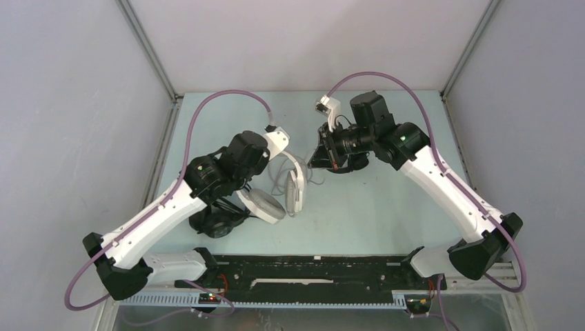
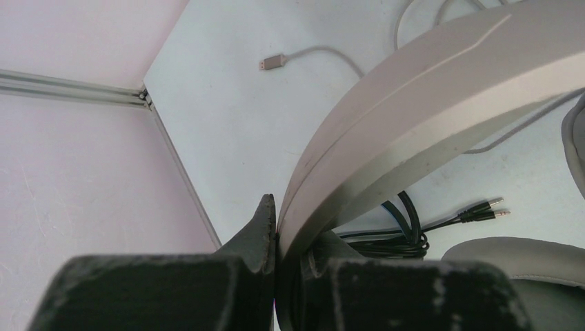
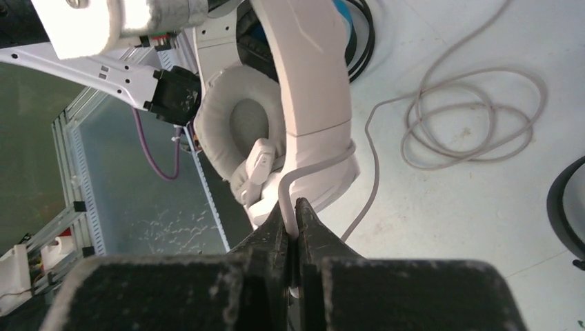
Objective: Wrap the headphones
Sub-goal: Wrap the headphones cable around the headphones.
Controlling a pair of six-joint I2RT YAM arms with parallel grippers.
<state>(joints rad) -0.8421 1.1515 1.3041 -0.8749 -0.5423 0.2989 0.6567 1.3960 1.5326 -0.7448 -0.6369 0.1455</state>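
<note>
The bulky white headphones (image 1: 295,187) hang above mid-table with one ear cup (image 1: 263,205) near the left arm. My left gripper (image 1: 276,160) (image 2: 293,234) is shut on their wide headband (image 2: 428,89). My right gripper (image 1: 319,160) (image 3: 293,215) is shut on their grey cable (image 3: 316,165), just beside the headband's end and the padded ear cup (image 3: 238,124). The rest of the cable lies in loose loops on the table, ending at a plug (image 2: 272,63). The black headphones with the blue band (image 1: 217,222) (image 3: 341,17) lie under the left arm.
A bundled black cord (image 2: 407,238) with two jack plugs (image 2: 490,207) lies by the white headphones. A thin black curved band (image 3: 562,207) shows at the right wrist view's edge. Grey walls close in the table; a black rail (image 1: 310,272) runs along the near edge.
</note>
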